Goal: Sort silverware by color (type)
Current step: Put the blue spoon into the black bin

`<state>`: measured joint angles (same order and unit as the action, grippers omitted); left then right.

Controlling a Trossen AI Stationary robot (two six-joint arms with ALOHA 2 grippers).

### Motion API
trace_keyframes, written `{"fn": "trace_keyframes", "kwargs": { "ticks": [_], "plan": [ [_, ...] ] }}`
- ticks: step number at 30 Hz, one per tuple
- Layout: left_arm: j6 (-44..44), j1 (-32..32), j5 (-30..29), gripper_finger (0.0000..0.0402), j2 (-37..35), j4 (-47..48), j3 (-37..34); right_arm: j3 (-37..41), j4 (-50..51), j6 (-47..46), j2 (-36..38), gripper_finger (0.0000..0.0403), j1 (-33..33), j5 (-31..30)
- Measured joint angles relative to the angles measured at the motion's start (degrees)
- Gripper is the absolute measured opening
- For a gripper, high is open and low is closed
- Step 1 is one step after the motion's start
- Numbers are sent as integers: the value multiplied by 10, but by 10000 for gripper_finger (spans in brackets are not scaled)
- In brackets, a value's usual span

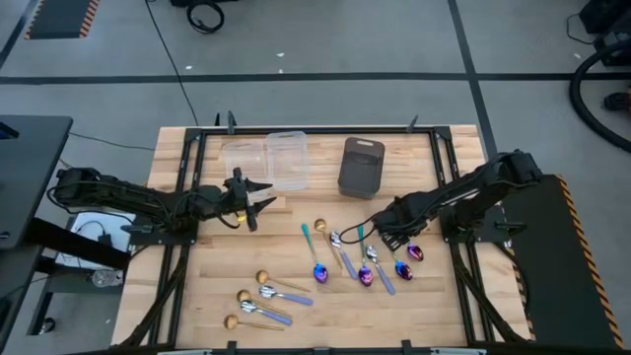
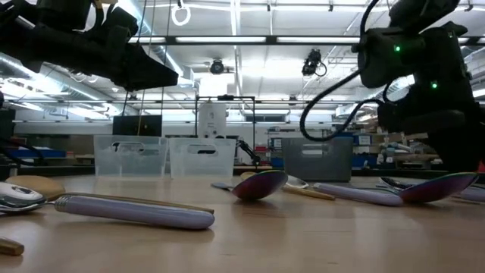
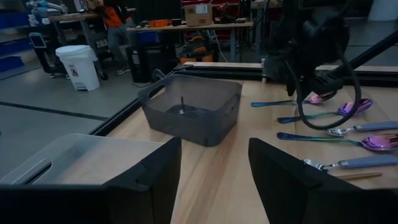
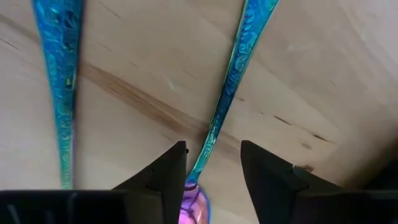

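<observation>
- High view: the right gripper (image 1: 384, 235) reaches down among a cluster of small iridescent blue-purple spoons with teal handles (image 1: 317, 258) on the pale wooden table (image 1: 434, 306), with silver spoons with lavender handles (image 1: 378, 268) mixed in just beside it. The left gripper (image 1: 258, 197) hangs well apart from that cluster, its fingers spread, close to two clear plastic bins (image 1: 286, 160). A dark grey bin (image 1: 361, 166) stands between the two grippers, towards the table's far edge. Three gold-coloured spoons (image 1: 244, 297) lie with two more lavender-handled ones nearer the front edge, below the left gripper.
- Low view: a lavender-handled spoon (image 2: 132, 210) lies closest, an iridescent bowl (image 2: 260, 184) behind it; both arms hang above, and the bins stand at the back.
- Left wrist view: the left gripper's (image 3: 214, 171) dark fingers (image 3: 152, 174) stand apart with nothing between them; ahead are the grey bin (image 3: 189, 112) and, beyond one finger, the spoon cluster under the other arm.
- Right wrist view: the right gripper (image 4: 213, 165) has its fingers (image 4: 267, 174) spread on either side of one teal handle (image 4: 233, 81), right above its purple bowl, not closed on it. A second teal handle (image 4: 61, 74) lies just beside.
</observation>
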<state>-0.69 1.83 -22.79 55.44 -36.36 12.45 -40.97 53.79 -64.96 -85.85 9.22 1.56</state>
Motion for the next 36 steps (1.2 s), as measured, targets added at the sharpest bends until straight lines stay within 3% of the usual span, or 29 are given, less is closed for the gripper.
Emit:
{"fn": "trace_keyframes", "kwargs": {
  "ticks": [7, 14, 23, 36],
  "plan": [
    [0, 0, 0, 194, 0, 1, 0, 1, -20, 18, -9, 138, -7, 11],
    [0, 0, 0, 194, 0, 1, 0, 36, -74, 25, -2, 77, -25, 37],
    [0, 0, 0, 194, 0, 1, 0, 34, -80, 34, 9, 18, -29, 22],
    [0, 0, 0, 194, 0, 1, 0, -23, -45, 84, 6, 13, -31, -5]
  ]
}}
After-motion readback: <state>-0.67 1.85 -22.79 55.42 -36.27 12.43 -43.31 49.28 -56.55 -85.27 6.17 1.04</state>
